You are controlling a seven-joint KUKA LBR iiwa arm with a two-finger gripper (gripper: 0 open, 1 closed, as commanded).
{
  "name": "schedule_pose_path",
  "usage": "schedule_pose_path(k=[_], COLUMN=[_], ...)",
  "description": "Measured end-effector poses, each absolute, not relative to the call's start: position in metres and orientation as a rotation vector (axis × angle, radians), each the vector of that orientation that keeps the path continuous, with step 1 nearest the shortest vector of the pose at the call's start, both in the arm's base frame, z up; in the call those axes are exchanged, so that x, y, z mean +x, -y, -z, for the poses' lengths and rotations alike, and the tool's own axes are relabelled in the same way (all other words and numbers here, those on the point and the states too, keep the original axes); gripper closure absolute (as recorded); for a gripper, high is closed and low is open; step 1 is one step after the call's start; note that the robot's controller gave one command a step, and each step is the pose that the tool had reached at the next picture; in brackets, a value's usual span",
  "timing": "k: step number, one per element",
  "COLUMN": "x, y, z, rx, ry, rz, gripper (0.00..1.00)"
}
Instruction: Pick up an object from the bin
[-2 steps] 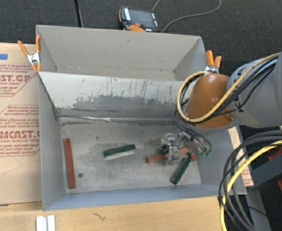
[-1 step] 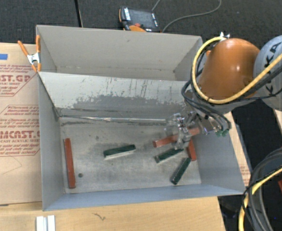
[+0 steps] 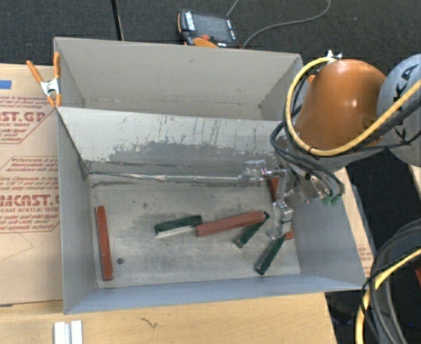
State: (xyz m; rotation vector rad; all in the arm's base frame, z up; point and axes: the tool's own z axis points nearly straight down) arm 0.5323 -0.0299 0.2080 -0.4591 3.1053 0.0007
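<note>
My gripper [image 3: 282, 219] hangs low at the right end of the bin floor, under the orange-domed wrist. Just below it lies a dark green stick [image 3: 270, 255], slanted, with a small red bit [image 3: 289, 235] by its upper end. To its left sits a shorter dark green piece [image 3: 249, 233], touching the right end of a long red-brown bar [image 3: 231, 224]. Nothing shows held in the gripper.
A green piece with a white strip along its lower long side lies left of the red-brown bar, at mid floor. A second red-brown bar [image 3: 104, 242] lies lengthwise along the left wall. The right wall stands close beside the gripper.
</note>
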Motion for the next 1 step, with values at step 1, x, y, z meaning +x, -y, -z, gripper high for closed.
schedule_pose_path(k=[1], x=[0.5413], y=[0.0085], z=[-0.1059], rx=[-0.811], ry=[-3.039], rz=[-0.004], gripper=[0.0])
